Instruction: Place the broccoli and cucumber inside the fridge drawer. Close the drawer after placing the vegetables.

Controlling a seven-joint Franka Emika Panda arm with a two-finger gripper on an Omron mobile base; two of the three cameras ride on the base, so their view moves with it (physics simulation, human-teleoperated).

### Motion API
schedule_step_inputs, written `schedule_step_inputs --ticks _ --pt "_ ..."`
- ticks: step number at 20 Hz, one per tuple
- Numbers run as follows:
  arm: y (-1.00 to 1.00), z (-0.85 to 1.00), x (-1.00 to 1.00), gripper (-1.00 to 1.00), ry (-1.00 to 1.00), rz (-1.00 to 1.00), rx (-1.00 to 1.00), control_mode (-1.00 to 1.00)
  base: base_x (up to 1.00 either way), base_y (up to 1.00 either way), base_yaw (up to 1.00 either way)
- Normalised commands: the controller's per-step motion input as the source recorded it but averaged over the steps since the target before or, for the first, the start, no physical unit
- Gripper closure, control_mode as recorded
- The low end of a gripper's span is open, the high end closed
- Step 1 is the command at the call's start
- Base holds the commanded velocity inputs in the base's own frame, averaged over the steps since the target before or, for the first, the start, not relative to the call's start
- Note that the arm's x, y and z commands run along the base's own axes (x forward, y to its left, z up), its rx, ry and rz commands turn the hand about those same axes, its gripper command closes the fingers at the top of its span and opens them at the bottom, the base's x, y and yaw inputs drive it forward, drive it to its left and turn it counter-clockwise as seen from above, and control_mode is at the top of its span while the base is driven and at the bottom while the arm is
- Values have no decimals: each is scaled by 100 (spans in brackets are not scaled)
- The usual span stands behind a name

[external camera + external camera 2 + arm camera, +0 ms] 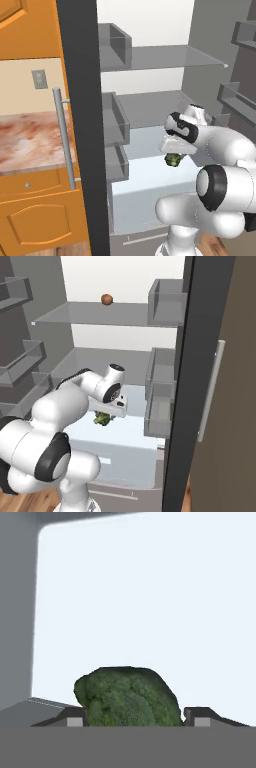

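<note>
The broccoli sits right between the gripper tips in the hand view, bumpy dark green head filling the gap, a fingertip hard against its left flank and the other on its right. So the gripper is closed on the broccoli, jaws spread only as wide as the floret itself.

From the left base view the broccoli hangs just under the gripper, a small green lump below the white hand, held in the air above the pale fridge drawer. The right base view gives the same story from the other side: broccoli tucked beneath the gripper, over the open fridge drawer, whose light interior spreads out below and toward the camera.

What the hand view adds is the light drawer floor straight beyond the floret, with a grey wall rising along the left edge of that view.

The right base view picks up a small brown round item on the upper glass shelf. The left base view shows instead the dark fridge door edge with its long bar handle, then a marbled bench and orange cabinets beyond it. Grey door bins line the right side in the right base view.
</note>
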Motion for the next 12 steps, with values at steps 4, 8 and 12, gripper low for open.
schedule_step_inputs --ticks 4,8,12 --pt "13 -76 8 100 0 0 0 -100 0 0 0" --pt "3 -88 -27 100 0 0 0 -100 0 0 0" --pt "17 -84 -21 100 0 0 -2 -100 0 0 0"
